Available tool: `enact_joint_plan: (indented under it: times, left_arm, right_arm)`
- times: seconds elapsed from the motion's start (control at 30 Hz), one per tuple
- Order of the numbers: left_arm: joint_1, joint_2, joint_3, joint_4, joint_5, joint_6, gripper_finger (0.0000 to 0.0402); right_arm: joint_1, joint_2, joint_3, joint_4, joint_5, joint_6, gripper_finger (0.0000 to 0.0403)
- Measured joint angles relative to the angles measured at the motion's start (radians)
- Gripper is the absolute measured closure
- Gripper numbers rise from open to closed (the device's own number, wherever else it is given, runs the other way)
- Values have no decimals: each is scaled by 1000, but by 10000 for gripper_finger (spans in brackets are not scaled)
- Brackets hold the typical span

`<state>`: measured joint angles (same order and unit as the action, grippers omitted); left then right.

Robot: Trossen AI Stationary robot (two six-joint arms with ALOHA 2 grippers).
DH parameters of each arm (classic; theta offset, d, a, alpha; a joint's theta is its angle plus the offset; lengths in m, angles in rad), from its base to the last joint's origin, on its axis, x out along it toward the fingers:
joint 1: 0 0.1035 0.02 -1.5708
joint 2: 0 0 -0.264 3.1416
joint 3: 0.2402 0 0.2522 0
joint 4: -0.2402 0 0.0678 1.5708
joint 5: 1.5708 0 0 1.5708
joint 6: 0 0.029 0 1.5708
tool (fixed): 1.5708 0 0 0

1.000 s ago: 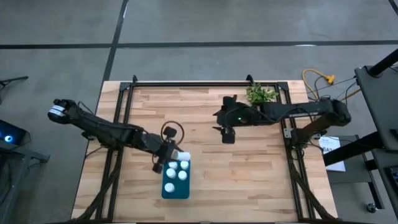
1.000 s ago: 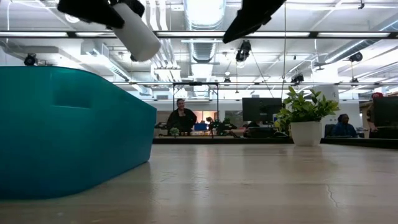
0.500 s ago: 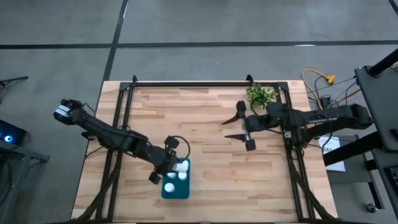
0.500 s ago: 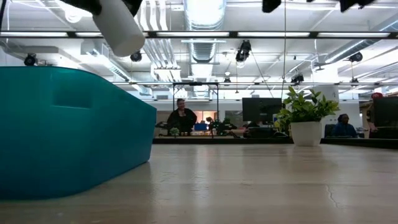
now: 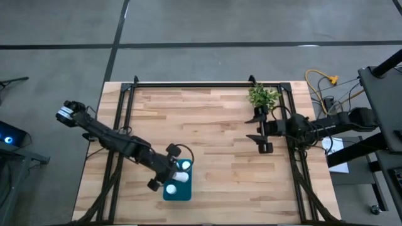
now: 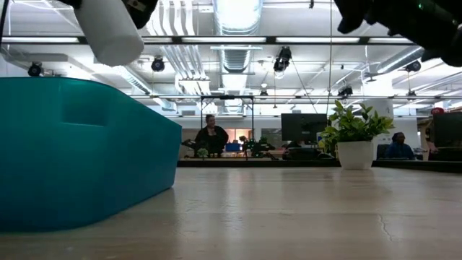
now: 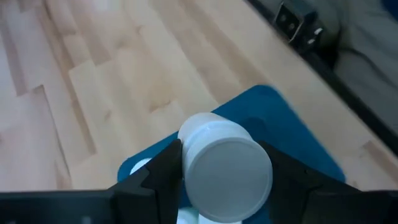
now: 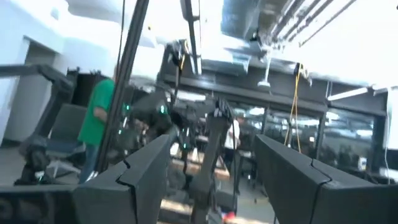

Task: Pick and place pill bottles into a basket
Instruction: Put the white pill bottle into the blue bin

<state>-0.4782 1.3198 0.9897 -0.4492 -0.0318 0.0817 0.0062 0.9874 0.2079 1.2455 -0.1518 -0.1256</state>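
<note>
From my seat the nearest thing is the basket (image 5: 178, 188), sitting close to the table (image 5: 207, 125) front edge, and my left gripper (image 5: 171, 171) has slid from just beyond its far rim to right over it in the last second, jaws clamped on a pill bottle (image 7: 225, 167) that now hangs above the open teal bin; two more bottles (image 5: 183, 177) show white inside, the rest hidden under the arm. I judge this one is ready to lower and let go, though the low view shows it well above the basket wall (image 6: 86, 152), so there is room to descend. Farther off, my right gripper (image 5: 260, 133) has pulled back toward the table's right side beside the plant (image 5: 263, 95), jaws apart and empty, leaving the middle boards open between the arms
</note>
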Motion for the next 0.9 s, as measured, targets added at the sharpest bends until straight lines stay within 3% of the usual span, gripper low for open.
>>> enact_joint_plan:
  times: [0.43, 0.63, 0.9]
  left_arm:
    - [-55, 13, 1, 39, 34, -47, 246]
    - [-57, 61, 11, 50, 57, -46, 246]
    - [-59, 224, 169, -73, 75, -41, 246]
  right_arm:
    - [0, -3, -103, -20, 96, 27, 179]
    - [1, -8, -161, 72, 99, 60, 179]
    - [0, -8, -169, 77, 100, 70, 179]
